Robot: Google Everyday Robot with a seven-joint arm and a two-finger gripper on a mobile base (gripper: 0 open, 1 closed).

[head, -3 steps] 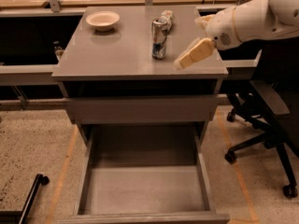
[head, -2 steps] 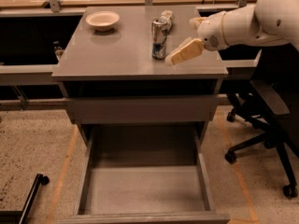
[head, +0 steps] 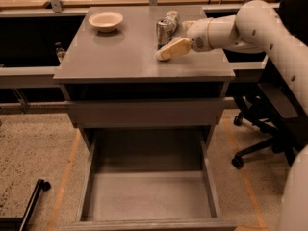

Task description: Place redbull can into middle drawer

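**While the redbull can [head: 162, 32] stands, the gripper [head: 168, 50] draws in**

Where the flat grey cabinet top [head: 120, 57] runs back and right, the can stands upright, long axis vertical, shiny top up. The gripper, tan-tipped on a smooth white arm, has slid left since the earlier frame and is now just beside the can's front right. Spread or pinched: spread. The middle drawer [head: 149, 196], a grey box, is open below.

The jaws have slid left, now beside the redbull can [head: 163, 29].
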